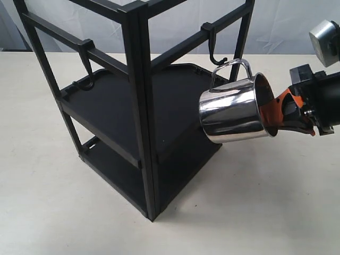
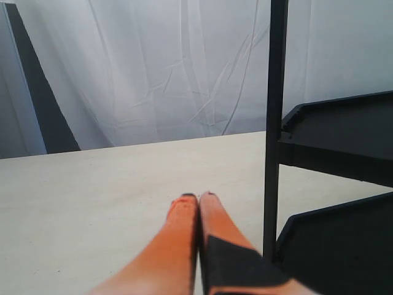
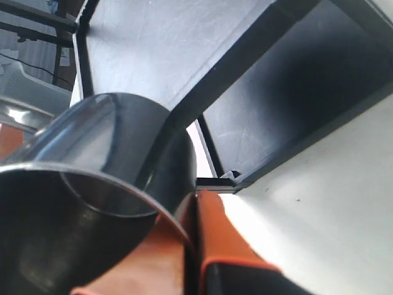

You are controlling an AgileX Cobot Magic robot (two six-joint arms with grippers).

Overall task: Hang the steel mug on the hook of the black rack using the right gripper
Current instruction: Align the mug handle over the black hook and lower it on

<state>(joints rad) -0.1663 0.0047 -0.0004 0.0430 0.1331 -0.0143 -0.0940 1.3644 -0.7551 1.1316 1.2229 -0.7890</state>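
A: Nearest is the rack's (image 1: 139,114) corner post, rising from the worktop (image 1: 64,207). Where's the mug (image 1: 234,110)?

B: In the air at about 3 o'clock from that post, tipped on its side, mouth toward the right gripper (image 1: 291,113). The gripper clamps the mug's rim wall, one orange finger inside, one outside.

A: And the hook (image 1: 214,47)?

B: At 11 o'clock from the mug, just above. The handle loop faces up, close under the hook's tip, not yet on it.

A: So, the approach step?

B: I judge so. Next calls for a slight lift toward the rack, threading the loop over the tip, then lowering and letting go.

A: The left gripper (image 2: 199,196)?

B: Clenched, holding nothing, raised beside the rack.
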